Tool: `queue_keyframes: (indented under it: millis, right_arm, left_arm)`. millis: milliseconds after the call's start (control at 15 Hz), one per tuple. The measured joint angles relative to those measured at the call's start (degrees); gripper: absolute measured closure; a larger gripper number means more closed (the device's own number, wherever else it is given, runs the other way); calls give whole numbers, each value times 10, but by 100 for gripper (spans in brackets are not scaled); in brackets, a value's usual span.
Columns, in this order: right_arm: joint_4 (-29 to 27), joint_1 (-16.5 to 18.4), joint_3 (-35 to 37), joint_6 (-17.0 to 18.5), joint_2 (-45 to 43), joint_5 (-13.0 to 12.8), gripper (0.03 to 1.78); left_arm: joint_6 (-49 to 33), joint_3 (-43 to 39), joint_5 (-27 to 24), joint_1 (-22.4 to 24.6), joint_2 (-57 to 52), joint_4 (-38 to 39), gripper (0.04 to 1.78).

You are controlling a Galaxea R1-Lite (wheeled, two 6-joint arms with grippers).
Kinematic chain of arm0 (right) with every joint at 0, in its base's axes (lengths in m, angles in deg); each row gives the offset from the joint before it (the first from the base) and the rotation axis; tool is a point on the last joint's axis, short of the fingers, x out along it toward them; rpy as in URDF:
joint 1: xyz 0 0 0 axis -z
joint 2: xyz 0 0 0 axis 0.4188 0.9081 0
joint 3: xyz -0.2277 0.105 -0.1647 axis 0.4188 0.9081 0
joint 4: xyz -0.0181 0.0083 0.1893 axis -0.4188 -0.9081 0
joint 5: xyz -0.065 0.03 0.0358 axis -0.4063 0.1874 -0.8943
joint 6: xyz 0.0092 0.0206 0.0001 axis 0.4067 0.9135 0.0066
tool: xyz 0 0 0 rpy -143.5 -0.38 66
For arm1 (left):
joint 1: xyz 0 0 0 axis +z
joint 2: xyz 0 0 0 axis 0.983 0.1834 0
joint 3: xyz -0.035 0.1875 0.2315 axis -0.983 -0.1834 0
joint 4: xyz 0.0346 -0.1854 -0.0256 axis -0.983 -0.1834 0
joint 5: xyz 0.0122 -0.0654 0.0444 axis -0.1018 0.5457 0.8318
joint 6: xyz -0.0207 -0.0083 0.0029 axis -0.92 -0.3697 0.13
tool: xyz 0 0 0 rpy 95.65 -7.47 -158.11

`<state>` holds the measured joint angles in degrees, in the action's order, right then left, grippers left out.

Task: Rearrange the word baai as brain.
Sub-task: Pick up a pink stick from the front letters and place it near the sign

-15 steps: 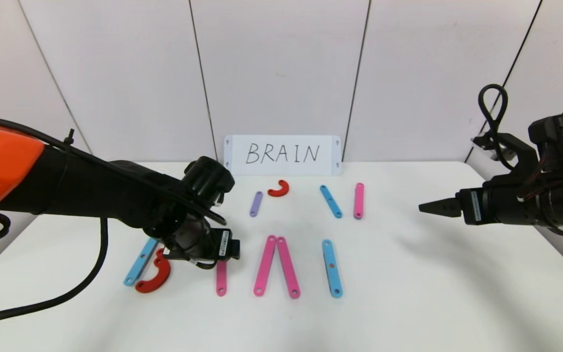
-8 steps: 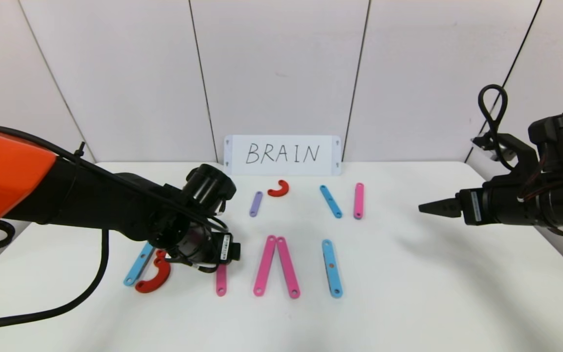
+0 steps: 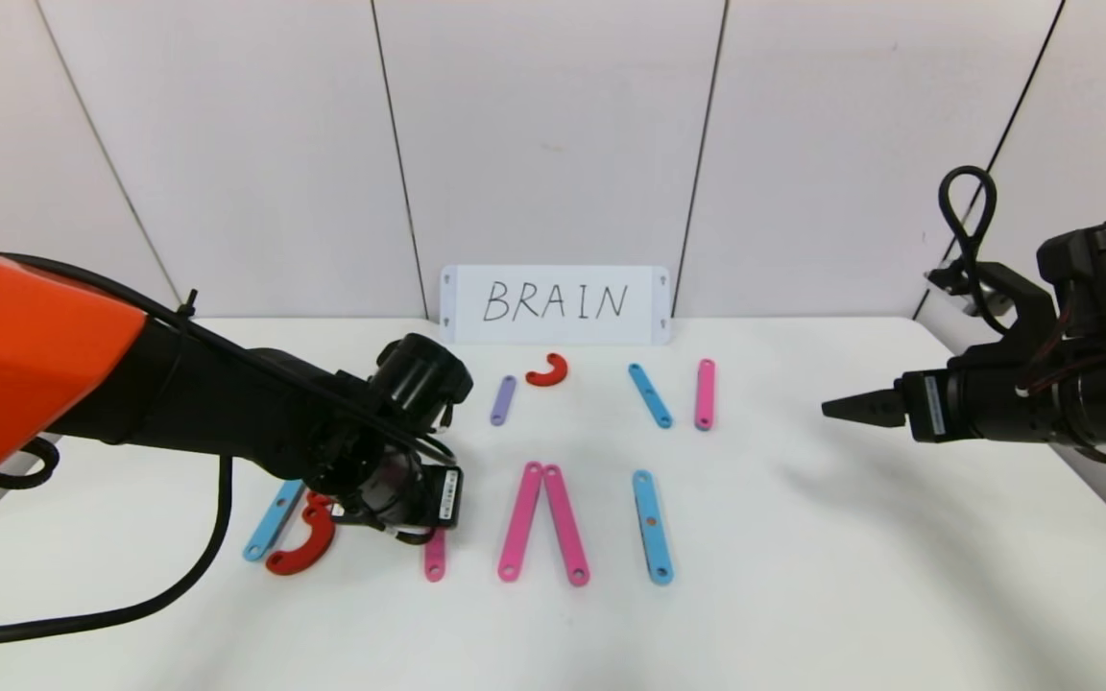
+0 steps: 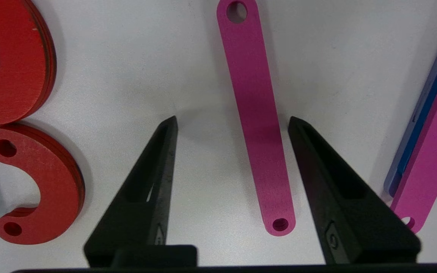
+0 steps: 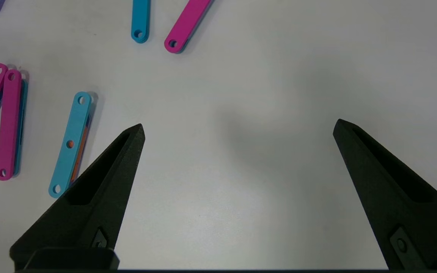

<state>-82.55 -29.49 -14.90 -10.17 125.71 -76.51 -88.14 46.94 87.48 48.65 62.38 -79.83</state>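
My left gripper (image 4: 232,122) is low over the front-left part of the table (image 3: 851,576), fingers spread wide and empty, straddling the short pink bar (image 4: 258,125). That bar lies flat, long axis running front to back, near end toward me and far end hidden under my wrist in the head view; in the wrist view it sits closer to one finger (image 4: 340,189) than the other, touching neither as far as I can tell. Just beside it on the left lie two red C-curves (image 4: 40,182), one past the other, and beyond them a blue bar (image 3: 272,523) leaning diagonally, its far end tipped to the right. To the right of the short pink bar, two long pink bars (image 3: 543,523) form an inverted V, far ends touching, near ends splayed. Right of those, a blue bar (image 3: 653,526) runs front to back with a slight lean. Back row: purple bar (image 3: 503,400) nearly front to back, small red curve (image 3: 548,369) beside it, a blue bar (image 3: 650,394) on a diagonal, and a pink bar (image 3: 705,393) front to back. The BRAIN card (image 3: 555,304) stands against the wall. My right gripper (image 5: 237,127) hangs above the table's right side, fingers wide apart, holding nothing.
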Motion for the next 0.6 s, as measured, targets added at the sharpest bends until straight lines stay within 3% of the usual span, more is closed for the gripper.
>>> queue_keyframes:
  millis: [267, 333, 600]
  right_arm:
    - [0, 0, 2, 0, 0, 0, 7]
    - [0, 0, 2, 0, 0, 0, 7]
    - [0, 0, 2, 0, 0, 0, 7]
  left_arm:
    - [0, 0, 0, -1, 4, 1, 145]
    - [0, 0, 0, -1, 4, 1, 153]
    - [3, 4, -1, -1, 1, -2, 154]
